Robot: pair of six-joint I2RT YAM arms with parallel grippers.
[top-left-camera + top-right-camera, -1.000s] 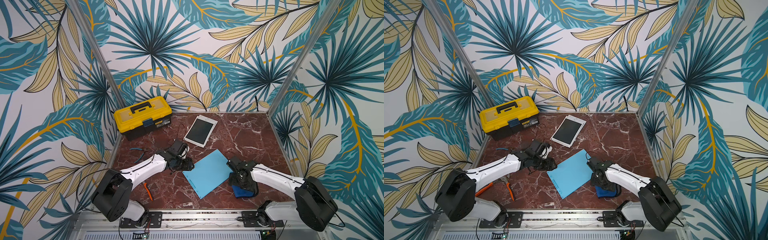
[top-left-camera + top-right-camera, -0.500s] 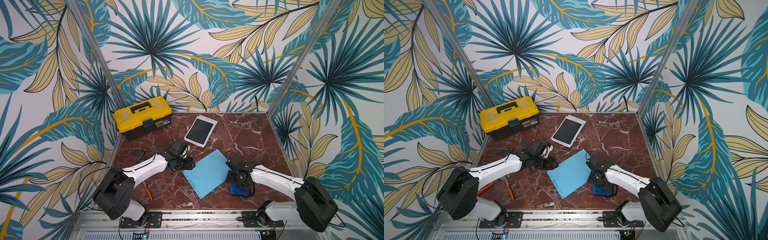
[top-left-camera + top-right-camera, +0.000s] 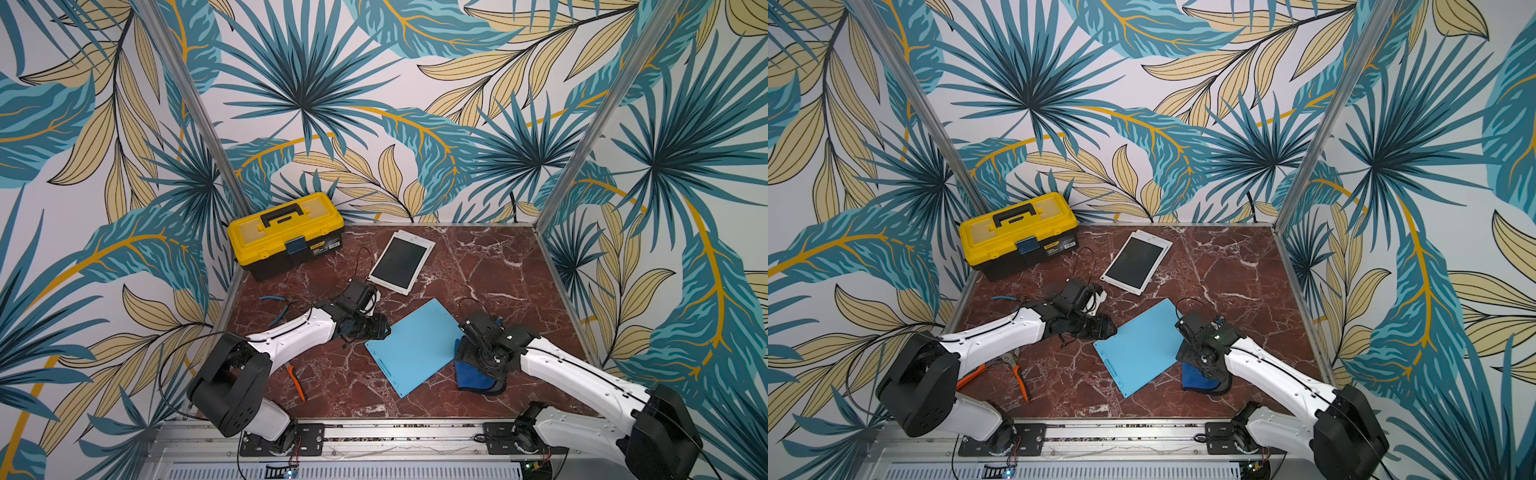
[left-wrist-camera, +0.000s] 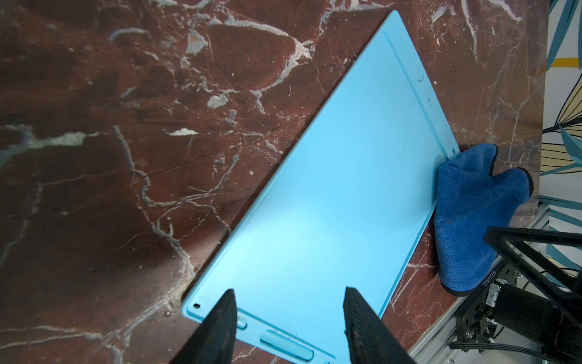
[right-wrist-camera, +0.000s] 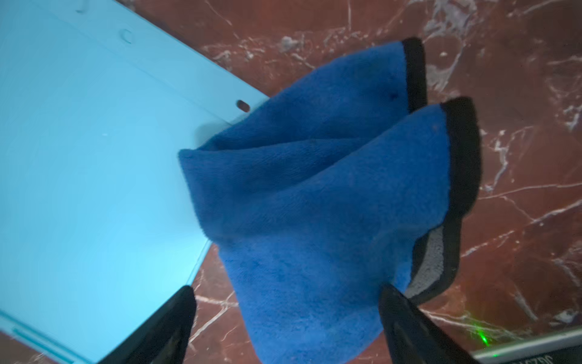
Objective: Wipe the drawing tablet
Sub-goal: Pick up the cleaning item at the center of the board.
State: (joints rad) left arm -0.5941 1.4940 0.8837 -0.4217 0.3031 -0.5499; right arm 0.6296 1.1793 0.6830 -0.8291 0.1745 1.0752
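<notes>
Cloth nudged up to the tablet's edge, right jaws wide

Nearest me, my right gripper (image 5: pixel 285 286) hangs spread wide over the bunched blue cloth (image 5: pixel 315 189), straddling it without pinching. Over the last second that arm has edged toward the light blue drawing tablet (image 3: pixel 415 345) and the cloth has slid with it, so a fold now laps the tablet's edge. The tablet lies flat in the middle of the marble table (image 3: pixel 478 266) with most of its face bare, so I judge the wiping barely begun. Beside it, my left gripper (image 4: pixel 288 290) has not moved; its fingers are half apart at the tablet's left side, gripping nothing, and I cannot tell whether they touch it. Farthest back sit the white tablet (image 3: pixel 401 262) and the yellow toolbox (image 3: pixel 286 232)
</notes>
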